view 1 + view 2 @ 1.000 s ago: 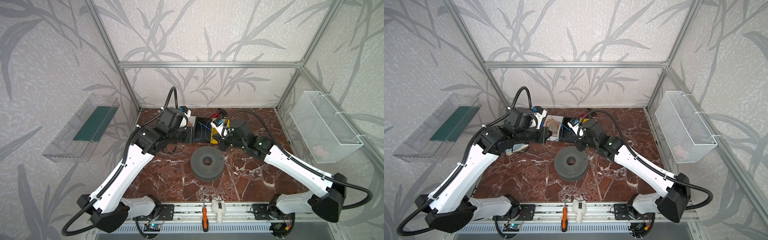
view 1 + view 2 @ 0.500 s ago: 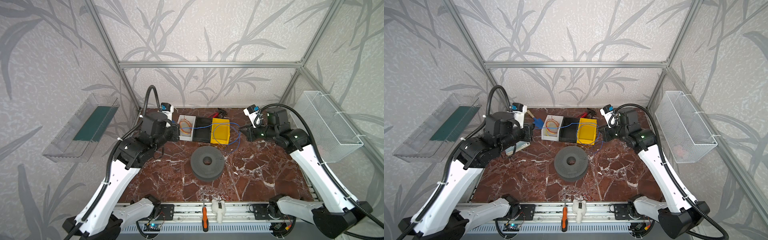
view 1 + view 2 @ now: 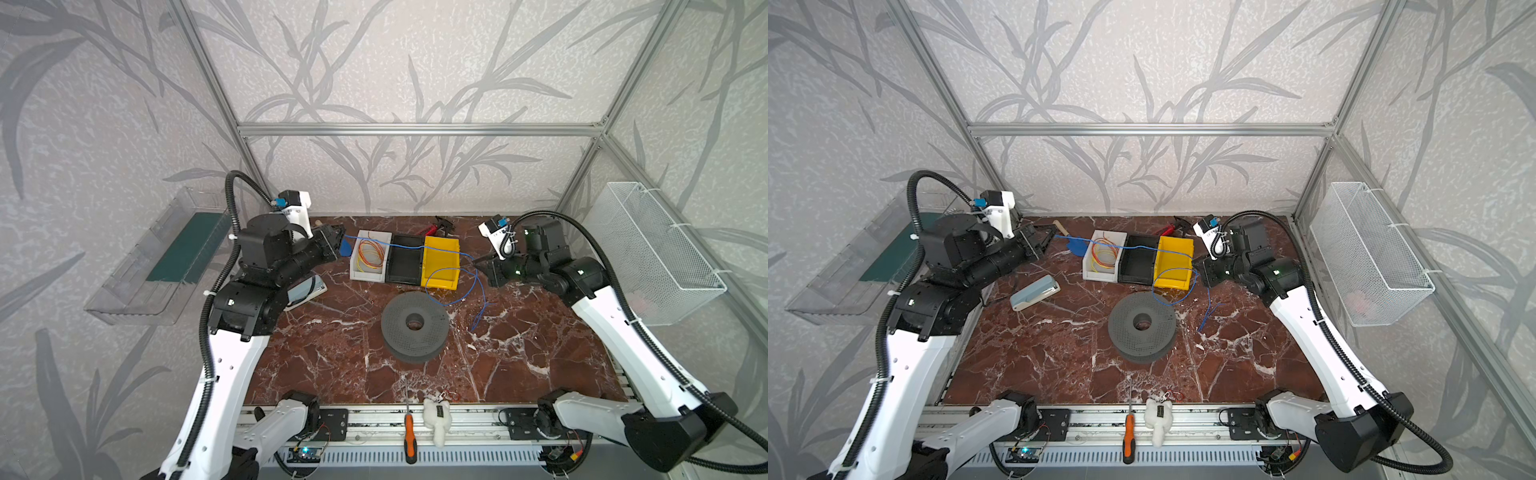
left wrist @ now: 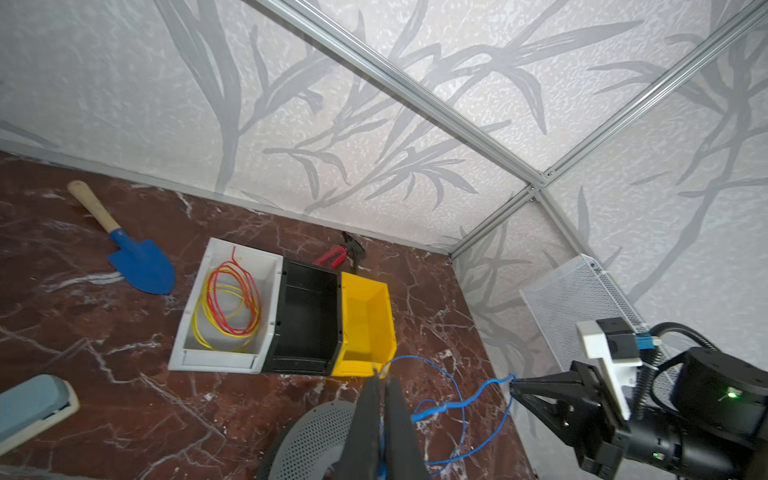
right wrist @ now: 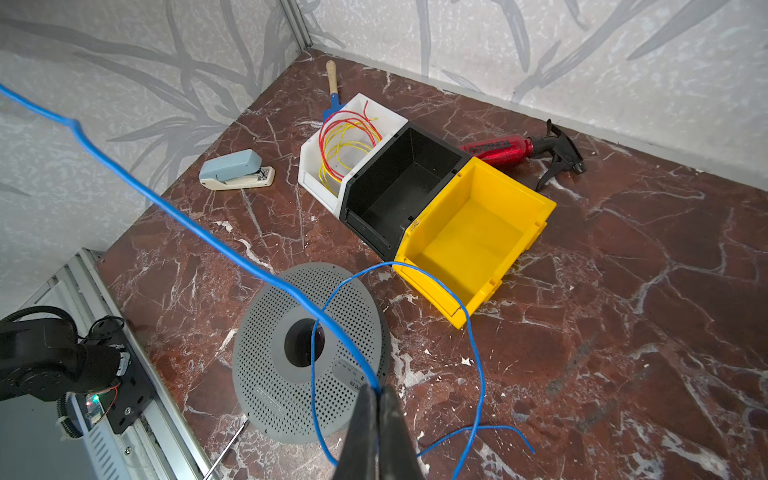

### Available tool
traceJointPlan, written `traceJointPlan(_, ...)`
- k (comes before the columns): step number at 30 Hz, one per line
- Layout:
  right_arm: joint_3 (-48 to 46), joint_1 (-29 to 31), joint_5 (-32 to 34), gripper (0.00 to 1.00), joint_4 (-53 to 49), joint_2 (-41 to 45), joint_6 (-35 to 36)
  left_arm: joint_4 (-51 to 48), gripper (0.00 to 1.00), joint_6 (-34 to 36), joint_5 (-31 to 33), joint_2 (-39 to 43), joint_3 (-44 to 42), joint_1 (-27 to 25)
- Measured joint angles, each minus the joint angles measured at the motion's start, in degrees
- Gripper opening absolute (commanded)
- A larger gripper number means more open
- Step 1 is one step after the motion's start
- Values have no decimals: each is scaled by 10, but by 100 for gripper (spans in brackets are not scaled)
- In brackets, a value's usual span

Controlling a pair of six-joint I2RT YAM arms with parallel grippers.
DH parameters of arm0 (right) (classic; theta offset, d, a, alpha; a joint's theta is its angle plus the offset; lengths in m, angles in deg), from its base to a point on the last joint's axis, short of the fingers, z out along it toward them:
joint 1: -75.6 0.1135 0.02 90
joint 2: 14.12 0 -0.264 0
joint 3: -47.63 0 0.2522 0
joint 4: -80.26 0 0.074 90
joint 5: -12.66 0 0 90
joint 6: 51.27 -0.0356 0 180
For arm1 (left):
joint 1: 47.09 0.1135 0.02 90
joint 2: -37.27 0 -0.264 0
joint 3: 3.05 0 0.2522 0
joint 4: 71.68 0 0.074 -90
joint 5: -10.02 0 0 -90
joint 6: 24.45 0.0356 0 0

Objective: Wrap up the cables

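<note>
Both top views look steeply down on the whole marble worktop [image 3: 332,365] from high above its front edge. The wrist views sit lower and closer, one to the left and one to the right, both facing the yellow bin [image 4: 365,320], which all four views share.

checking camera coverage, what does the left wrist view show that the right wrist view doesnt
Only the left wrist: the left gripper, shut on the blue wire; the mesh basket; the whole blade of the trowel.
Only the right wrist: the label on the grey spool and the whole stapler.
Both: the right gripper shut on that wire, the white bin, black bin and yellow bin.
</note>
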Motion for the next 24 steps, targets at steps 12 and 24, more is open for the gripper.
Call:
traceJointPlan(12, -9, 14, -10, 0, 44, -7, 12, 151, 0, -188, -35, 21, -107, 87)
traceJointPlan(24, 7, -14, 84, 0, -57, -39, 14, 575, 0, -460, -122, -85, -191, 295)
